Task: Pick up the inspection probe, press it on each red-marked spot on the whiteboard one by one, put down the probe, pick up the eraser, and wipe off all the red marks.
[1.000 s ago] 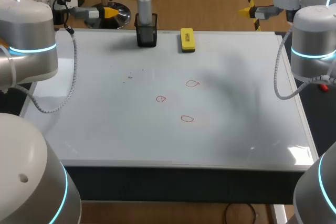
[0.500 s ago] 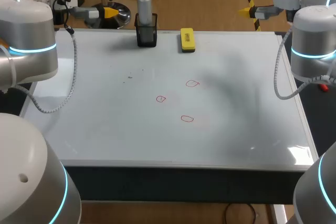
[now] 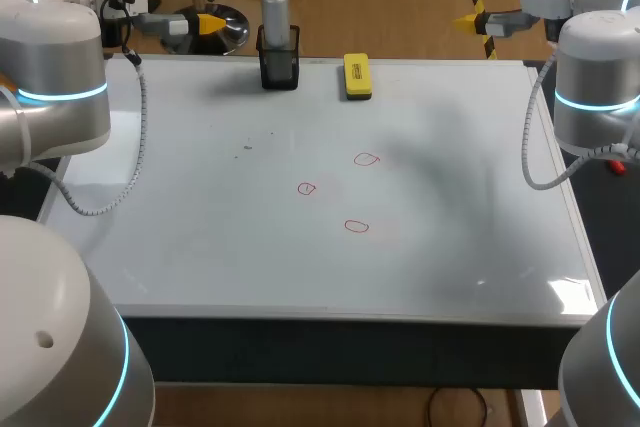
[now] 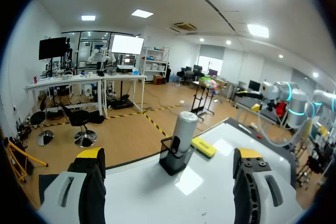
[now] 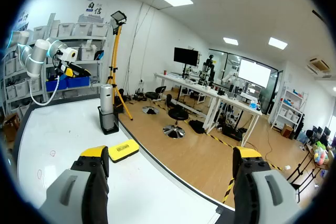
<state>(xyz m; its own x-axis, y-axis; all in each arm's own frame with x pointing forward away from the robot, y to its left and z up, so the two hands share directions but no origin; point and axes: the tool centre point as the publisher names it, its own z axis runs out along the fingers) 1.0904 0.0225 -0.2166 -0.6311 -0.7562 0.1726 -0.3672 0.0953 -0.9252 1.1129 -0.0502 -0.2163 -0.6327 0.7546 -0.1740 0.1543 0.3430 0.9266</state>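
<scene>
Whiteboard [image 3: 450,247]: no step judged done; left gripper [image 3: 208,23] and right gripper [image 3: 468,21] both empty, fingers spread; inspection probe [image 4: 183,132] upright in black holder [image 4: 173,162], ahead of and between the left fingers; yellow eraser [image 4: 203,147] beyond it, untouched; three red marks [image 3: 367,159] remain unwiped

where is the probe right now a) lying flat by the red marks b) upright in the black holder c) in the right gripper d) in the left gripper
b: the silver probe stands upright in the black holder, beside the yellow eraser at the far edge of the whiteboard.
</scene>
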